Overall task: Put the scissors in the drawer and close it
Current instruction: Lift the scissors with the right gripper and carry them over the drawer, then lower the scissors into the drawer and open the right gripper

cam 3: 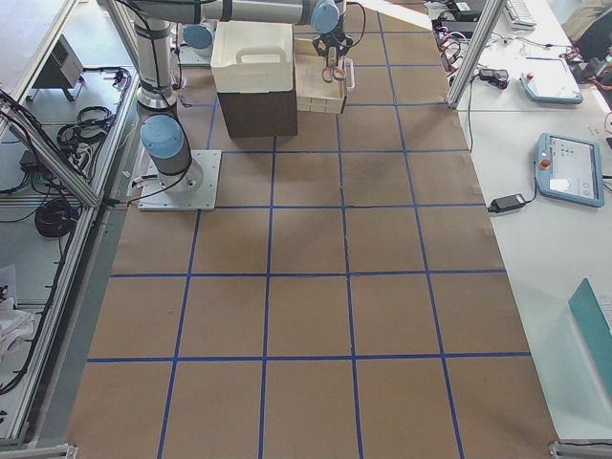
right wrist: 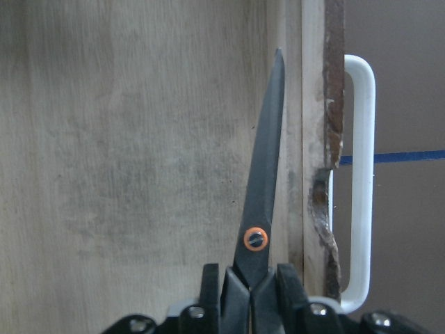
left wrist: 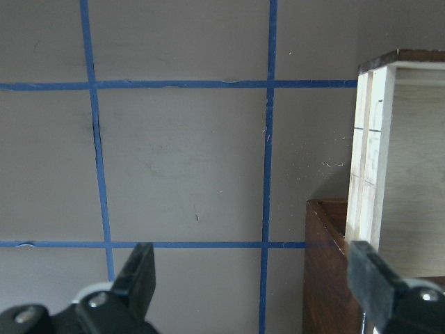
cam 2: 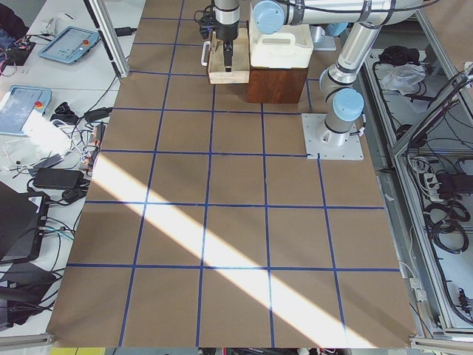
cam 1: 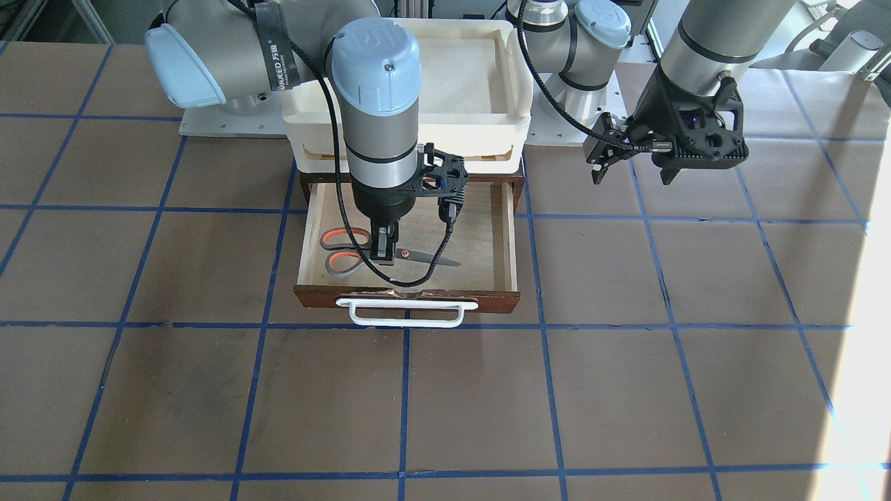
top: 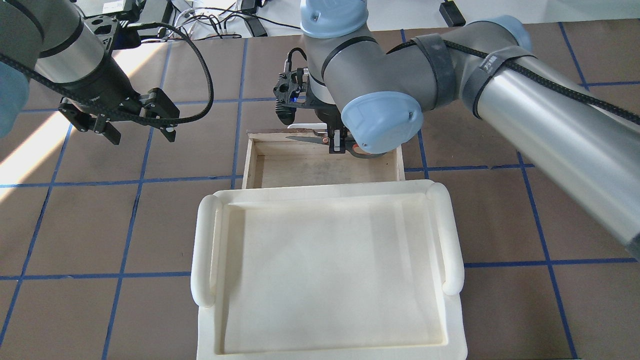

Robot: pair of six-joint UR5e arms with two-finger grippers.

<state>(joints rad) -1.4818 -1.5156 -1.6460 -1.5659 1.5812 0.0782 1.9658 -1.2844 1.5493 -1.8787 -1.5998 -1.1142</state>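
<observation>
Right gripper (cam 1: 385, 249) is down inside the open drawer (cam 1: 510, 243) and clenched on the scissors (cam 1: 426, 258) just behind the pivot, with the blades close along the front wall and pointing toward the robot's left (handles the other way). Drawer's pulled out at the middle of the desk's (cam 1: 626, 403) robot-side edge. Left gripper (cam 1: 632, 172) hangs released, jaws wide apart, over bare desk beside the drawer on the robot's left.

The site was a robotics laboratory: teach pendants (cam 3: 571, 169) on side benches (cam 3: 574, 251), loose cabling (cam 2: 446, 214), aluminium framing (cam 3: 473, 53), a tape-gridded table (cam 2: 236, 222).
</observation>
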